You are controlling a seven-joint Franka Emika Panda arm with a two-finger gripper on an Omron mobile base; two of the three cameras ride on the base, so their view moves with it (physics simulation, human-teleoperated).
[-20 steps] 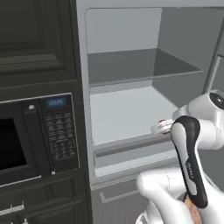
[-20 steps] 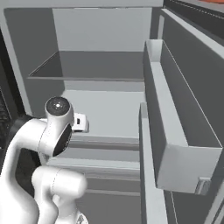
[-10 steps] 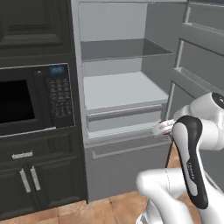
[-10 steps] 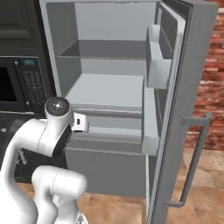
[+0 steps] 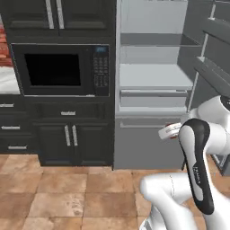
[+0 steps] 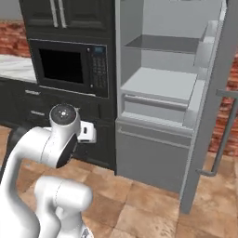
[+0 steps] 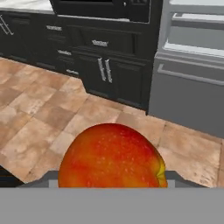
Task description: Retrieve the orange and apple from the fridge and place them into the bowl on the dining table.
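Red-orange speckled apple (image 7: 112,156), round, glossy, in hand.

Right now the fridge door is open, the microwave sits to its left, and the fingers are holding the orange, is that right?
Not quite. It is the apple, red-orange, that the fingers hold, not the orange; the hand view shows it close up. The fridge door is open and the microwave sits to its left, as you said.

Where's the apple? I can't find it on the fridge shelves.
In the hand view the apple sits low and centre, close to the camera, over the tiled floor before the fridge.
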